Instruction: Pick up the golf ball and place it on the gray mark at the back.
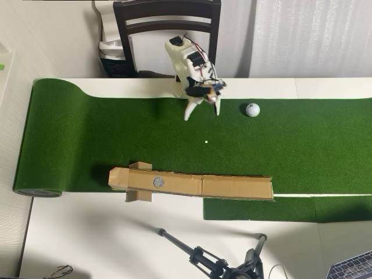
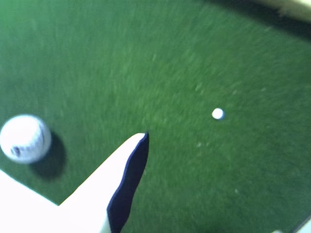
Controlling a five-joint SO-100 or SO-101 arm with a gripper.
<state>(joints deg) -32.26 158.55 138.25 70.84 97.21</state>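
Note:
The white golf ball (image 1: 252,110) lies on the green putting mat (image 1: 87,139), to the right of my gripper (image 1: 202,114) in the overhead view. The gripper is open and empty, with its fingers spread well above the mat near its back edge. In the wrist view the ball (image 2: 24,138) is at the left, beside one white finger (image 2: 104,189) with a dark pad; the other finger is out of frame. The gray round mark (image 1: 158,182) sits on a cardboard strip (image 1: 232,187) along the mat's front edge.
A small white dot (image 1: 206,141) marks the mat's middle and also shows in the wrist view (image 2: 217,113). A dark chair (image 1: 168,23) stands behind the arm. A tripod (image 1: 209,258) lies on the white table in front. The mat's left end is rolled up.

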